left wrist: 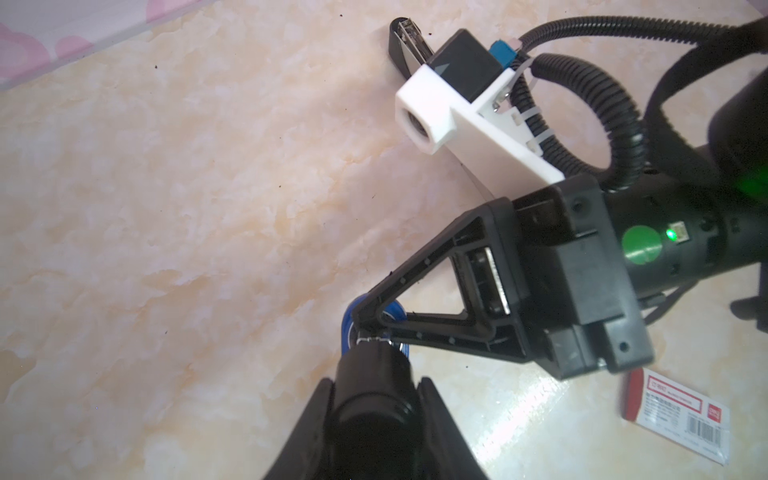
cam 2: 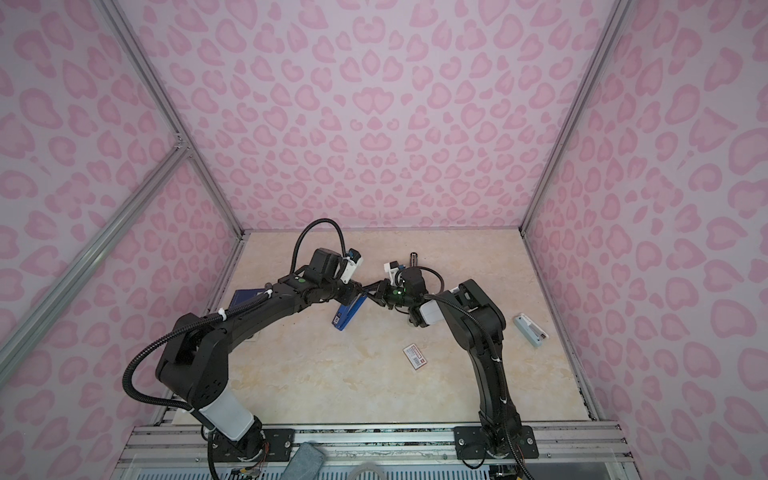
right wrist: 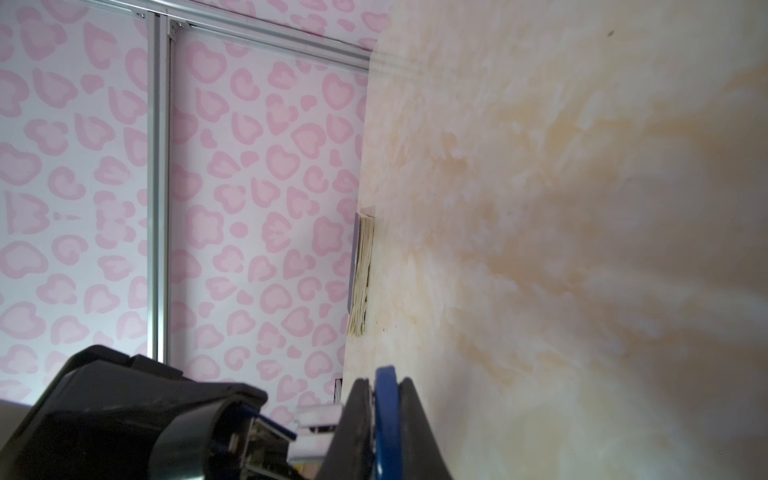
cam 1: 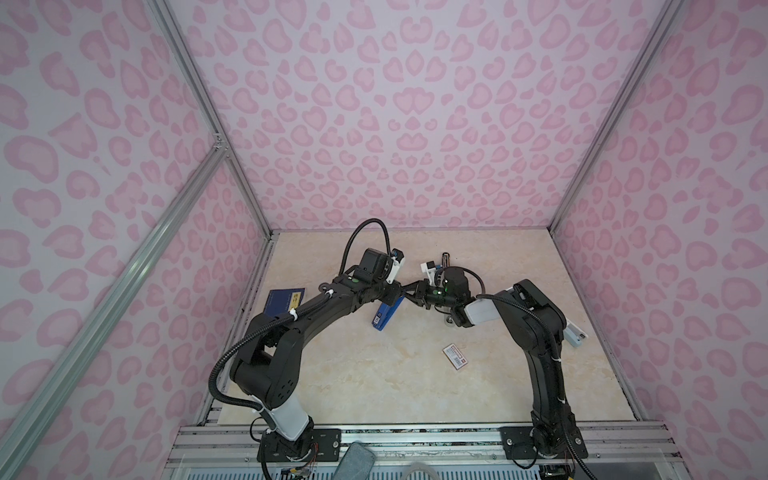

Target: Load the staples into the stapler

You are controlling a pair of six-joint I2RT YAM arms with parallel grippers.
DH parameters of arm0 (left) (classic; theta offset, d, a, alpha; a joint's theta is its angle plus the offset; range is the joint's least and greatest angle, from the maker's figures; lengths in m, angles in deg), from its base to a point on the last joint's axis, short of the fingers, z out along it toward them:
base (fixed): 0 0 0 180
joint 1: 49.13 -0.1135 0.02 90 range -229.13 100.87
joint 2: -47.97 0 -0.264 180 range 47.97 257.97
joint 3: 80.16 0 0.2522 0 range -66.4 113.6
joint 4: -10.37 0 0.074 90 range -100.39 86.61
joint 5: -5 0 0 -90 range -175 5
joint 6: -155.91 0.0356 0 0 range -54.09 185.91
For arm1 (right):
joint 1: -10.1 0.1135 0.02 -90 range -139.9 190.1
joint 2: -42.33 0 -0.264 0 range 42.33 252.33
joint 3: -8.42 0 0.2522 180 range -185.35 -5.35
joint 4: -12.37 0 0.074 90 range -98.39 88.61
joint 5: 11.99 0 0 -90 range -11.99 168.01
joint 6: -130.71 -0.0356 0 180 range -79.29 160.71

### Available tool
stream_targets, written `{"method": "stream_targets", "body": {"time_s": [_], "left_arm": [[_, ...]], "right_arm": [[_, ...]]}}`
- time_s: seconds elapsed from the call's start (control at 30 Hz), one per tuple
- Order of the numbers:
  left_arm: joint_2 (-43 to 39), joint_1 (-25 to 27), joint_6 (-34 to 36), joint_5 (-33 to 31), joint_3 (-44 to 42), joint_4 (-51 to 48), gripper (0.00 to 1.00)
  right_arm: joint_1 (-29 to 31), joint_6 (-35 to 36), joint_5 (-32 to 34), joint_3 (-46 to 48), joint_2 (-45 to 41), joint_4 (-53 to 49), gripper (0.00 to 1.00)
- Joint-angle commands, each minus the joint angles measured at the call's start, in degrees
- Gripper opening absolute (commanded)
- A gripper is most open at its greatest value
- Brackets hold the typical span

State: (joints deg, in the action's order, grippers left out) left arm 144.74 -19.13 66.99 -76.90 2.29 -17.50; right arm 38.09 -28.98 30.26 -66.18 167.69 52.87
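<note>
both grippers hold the stapler (cam 1: 386, 316), tilted, mid-table. the left gripper (left wrist: 376, 384) clamps its body and the right gripper (right wrist: 384, 388) pinches a blue end. the staples (cam 2: 530, 331) lie well apart to the right, long axis diagonal, nearer the right arm (cam 2: 478, 326). a top view shows them whole; the left wrist view shows them too.

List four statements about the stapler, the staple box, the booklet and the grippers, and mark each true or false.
1. Neither gripper touches the blue stapler. False: the left gripper and the right gripper both grip it.
2. The white box with the red label lies on the table, apart from both grippers. True.
3. The dark blue booklet lies on the right arm's side. False: it lies on the left arm's side.
4. The right gripper is shut on a blue part of the stapler. True.
</note>
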Motion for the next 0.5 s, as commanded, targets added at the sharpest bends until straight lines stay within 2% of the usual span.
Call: {"method": "stream_targets", "body": {"time_s": [0.0,0.17,0.3,0.47], "left_arm": [[-1.4,0.1,-0.4,0.8,-0.4,4.1,0.04],[-5.1,0.1,-1.7,-0.5,-3.6,5.7,0.04],[-9.9,0.2,-3.3,-1.6,-7.6,7.2,0.03],[-16.3,0.4,-5.8,-3.8,-14.5,9.4,0.03]], "right_arm": [[-0.3,-0.1,0.1,0.2,0.9,0.8,0.06],[-2.1,3.4,2.2,-0.5,0.7,-6.0,0.00],[-3.4,5.7,3.4,-2.1,1.1,-10.2,0.00],[-5.2,5.8,4.2,-3.7,2.3,-10.8,0.00]]}}
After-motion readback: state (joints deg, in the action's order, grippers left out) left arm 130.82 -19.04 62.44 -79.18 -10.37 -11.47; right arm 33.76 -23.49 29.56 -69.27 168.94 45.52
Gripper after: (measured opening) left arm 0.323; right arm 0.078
